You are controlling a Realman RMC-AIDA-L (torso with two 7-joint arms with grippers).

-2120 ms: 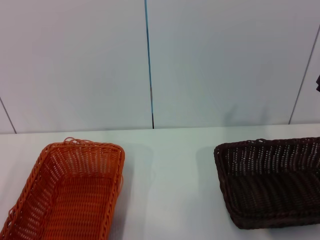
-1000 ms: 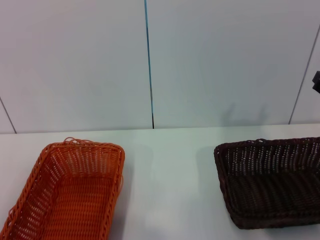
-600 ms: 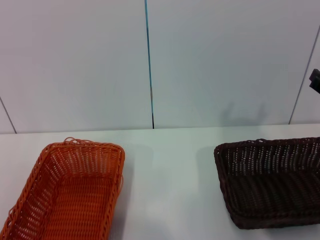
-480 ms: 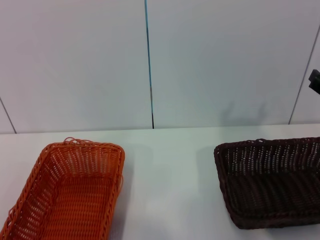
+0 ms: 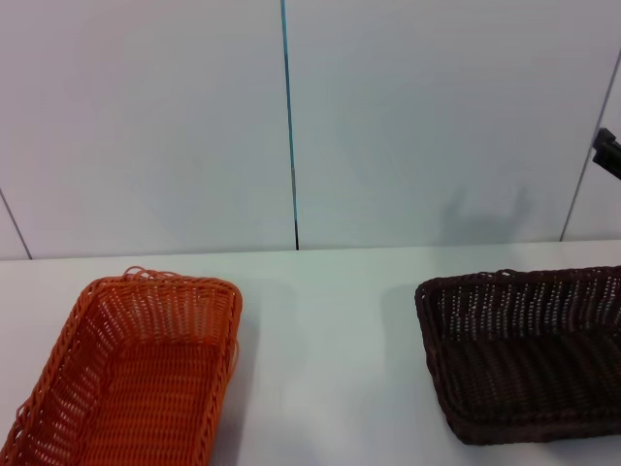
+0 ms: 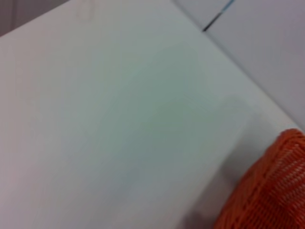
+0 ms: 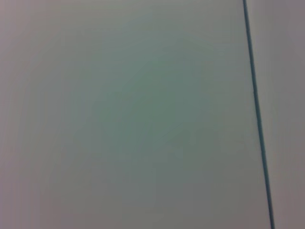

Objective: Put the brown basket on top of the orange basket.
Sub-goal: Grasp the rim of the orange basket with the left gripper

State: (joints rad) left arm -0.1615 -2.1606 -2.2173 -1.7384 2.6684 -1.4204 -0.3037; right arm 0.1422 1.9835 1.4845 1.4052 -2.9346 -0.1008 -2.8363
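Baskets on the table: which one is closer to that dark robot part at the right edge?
The brown basket, on the right side of the table. The orange basket sits far off to the left.

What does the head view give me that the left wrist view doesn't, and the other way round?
Only the head view shows the brown basket on the robot's right, a sliver of the right gripper at the edge above it, and most of the orange basket. Only the left wrist view shows the table's bare stretch beside the orange basket up close. Both share that basket, the table and the wall seam.
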